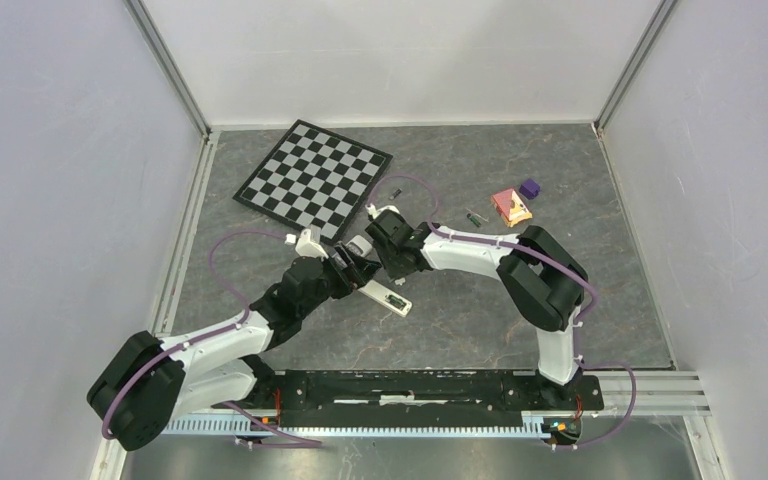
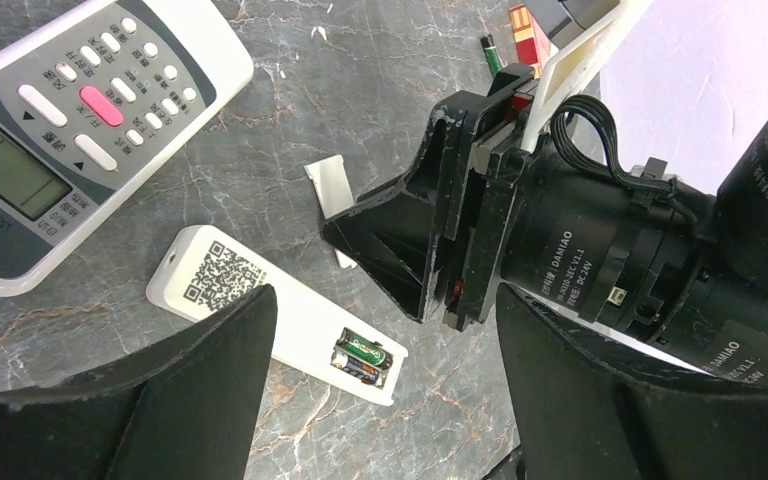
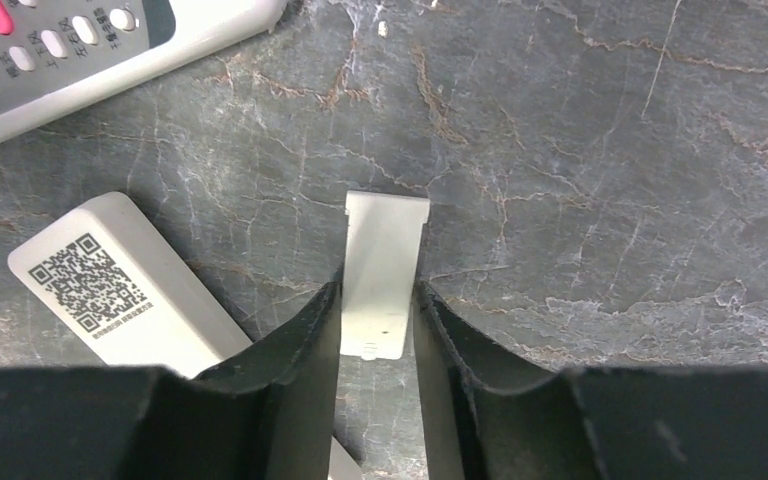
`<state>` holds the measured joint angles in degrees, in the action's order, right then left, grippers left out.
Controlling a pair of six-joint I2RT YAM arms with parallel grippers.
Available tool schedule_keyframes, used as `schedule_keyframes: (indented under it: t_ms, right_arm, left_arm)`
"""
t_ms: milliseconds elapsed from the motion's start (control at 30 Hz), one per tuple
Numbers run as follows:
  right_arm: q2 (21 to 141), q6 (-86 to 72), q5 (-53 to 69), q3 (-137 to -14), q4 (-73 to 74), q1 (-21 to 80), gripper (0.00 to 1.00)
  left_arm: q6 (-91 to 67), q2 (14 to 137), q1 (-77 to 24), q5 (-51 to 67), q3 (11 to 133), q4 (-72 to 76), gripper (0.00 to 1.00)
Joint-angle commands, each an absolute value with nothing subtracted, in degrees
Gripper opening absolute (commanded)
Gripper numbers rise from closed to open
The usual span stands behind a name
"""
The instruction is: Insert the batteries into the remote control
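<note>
White cover (image 3: 385,240) — right pincer (image 3: 377,296) clamps it

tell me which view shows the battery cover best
Right wrist: the cover shows whole and centred, held at its sides between the right fingers. Left wrist shows both ends of it, poking out from behind those fingers. In the top view it is too small to make out among the arms.
</note>
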<state>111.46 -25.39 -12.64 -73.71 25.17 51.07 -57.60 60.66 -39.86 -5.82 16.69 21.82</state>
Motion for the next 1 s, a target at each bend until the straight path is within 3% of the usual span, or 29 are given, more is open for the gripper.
schedule_keyframes:
  t_ms: [0, 633, 967]
  right_arm:
    - [112.32, -26.14, -13.23, -74.84, 25.34, 51.20, 0.34]
    - [106.02, -27.55, -7.14, -73.02, 23.04, 48.19, 0.32]
    - [103.84, -29.72, 2.33, -69.29, 20.78, 47.76, 0.33]
  left_arm:
    - [-55.37, 60.31, -39.68, -6.26, 16.35, 24.96, 0.86]
    - [-55.37, 61.56, -39.68, -3.94, 16.35, 26.83, 0.85]
    - [-58.91, 61.01, -39.64, -5.48, 14.39, 25.92, 0.81]
